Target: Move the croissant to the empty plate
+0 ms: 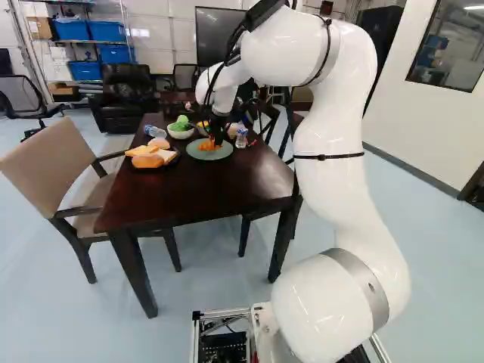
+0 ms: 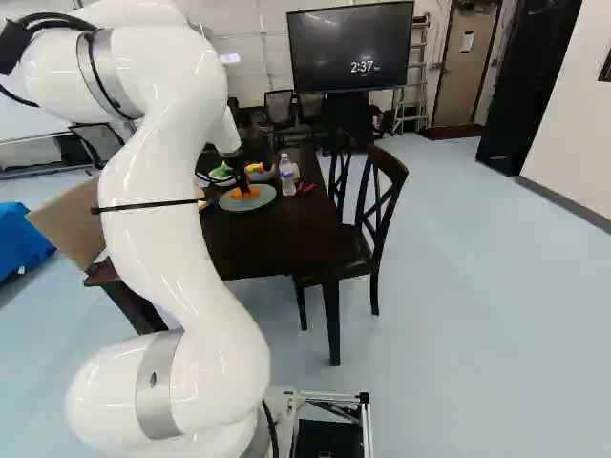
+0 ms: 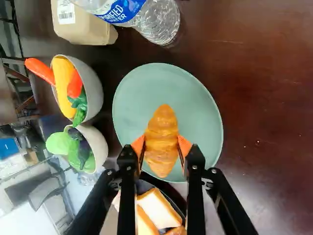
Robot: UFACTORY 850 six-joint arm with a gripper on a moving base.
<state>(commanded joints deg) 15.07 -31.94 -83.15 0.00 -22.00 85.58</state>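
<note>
Black gripper point(image 1: 217, 139) pinches croissant point(image 3: 163, 142) between orange pads point(image 3: 184, 145) over green plate point(image 3: 156, 85) on dark table point(image 1: 204, 189); bowls point(image 3: 96, 93) and water bottle point(image 3: 159, 22) nearby. Beige chair point(image 1: 57, 166) alongside, large screen point(image 2: 353, 43) and door point(image 2: 466, 72) beyond, pale blue floor point(image 2: 477, 315) around.

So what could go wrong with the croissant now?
The gripper has the croissant between its pads, over the green plate. If it isn't resting there, which I can't tell, opening could drop it. One end looks near the rim, so it might tip off. The water bottle stands close by; a sideways swing could knock it.
</note>
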